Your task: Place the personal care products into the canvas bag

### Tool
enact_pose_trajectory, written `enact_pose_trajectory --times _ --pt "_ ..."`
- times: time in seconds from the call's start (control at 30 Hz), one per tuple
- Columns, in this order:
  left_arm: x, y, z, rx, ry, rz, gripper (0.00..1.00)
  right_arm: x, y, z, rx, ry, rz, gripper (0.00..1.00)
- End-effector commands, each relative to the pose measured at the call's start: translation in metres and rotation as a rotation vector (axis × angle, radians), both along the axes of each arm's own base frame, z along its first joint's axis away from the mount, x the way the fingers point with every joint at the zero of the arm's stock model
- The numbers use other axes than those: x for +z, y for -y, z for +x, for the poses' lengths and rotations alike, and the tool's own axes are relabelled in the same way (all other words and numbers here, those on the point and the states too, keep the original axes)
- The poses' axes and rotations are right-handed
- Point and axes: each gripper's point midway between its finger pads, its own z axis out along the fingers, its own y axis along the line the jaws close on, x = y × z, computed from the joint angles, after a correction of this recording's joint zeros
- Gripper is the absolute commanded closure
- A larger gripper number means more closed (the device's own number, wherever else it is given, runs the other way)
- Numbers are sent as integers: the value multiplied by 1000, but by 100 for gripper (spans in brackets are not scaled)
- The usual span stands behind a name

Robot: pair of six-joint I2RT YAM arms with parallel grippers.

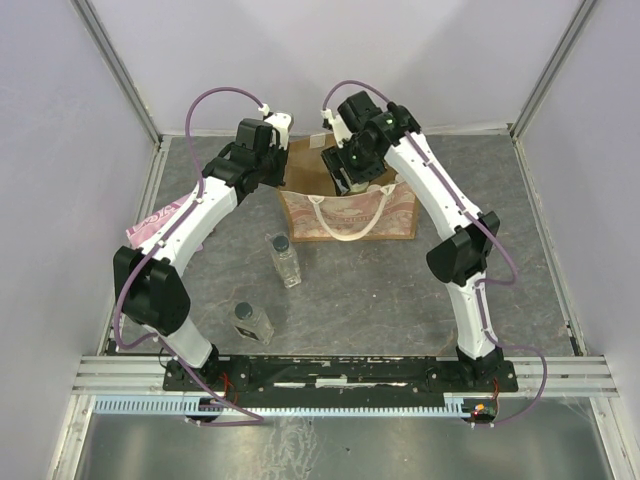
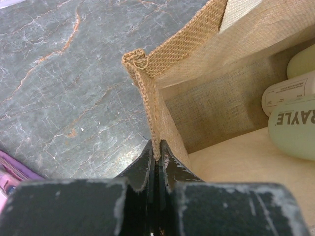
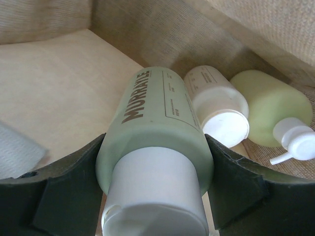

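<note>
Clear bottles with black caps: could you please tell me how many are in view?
2. One clear bottle sits on the table in front of the canvas bag; the second clear bottle sits nearer the left arm's base. Others may be hidden.

"MURRAYLE" on pale bottle (image 3: pixel 157 128)

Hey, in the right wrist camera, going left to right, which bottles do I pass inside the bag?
The labelled bottle held by the right gripper → white-capped bottle → pump bottle, all inside the canvas bag.
</note>
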Motion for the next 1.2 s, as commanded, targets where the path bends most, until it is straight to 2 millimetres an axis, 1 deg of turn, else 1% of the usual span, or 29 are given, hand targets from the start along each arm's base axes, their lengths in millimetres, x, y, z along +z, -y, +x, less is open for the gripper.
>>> enact_pose_trajectory --times 0.0,0.1,0.3,0.5,0.8,1.17 --pt "32 -11 0 9 70 23 97 2 12 4 -19 51 -76 100" --pt "31 -12 -1 12 67 24 97 -12 17 3 -21 26 -113 100" --pt "32 -14 -3 19 66 27 97 -33 16 5 -22 -2 -136 100" --pt "35 -15 -6 20 69 24 97 -56 25 11 -38 -14 -205 100" --pt "37 -15 -8 22 69 22 97 -84 30 17 -59 -44 -212 100" --pt "36 -17 -9 23 66 31 97 -121 42 7 -43 -121 -290 100"
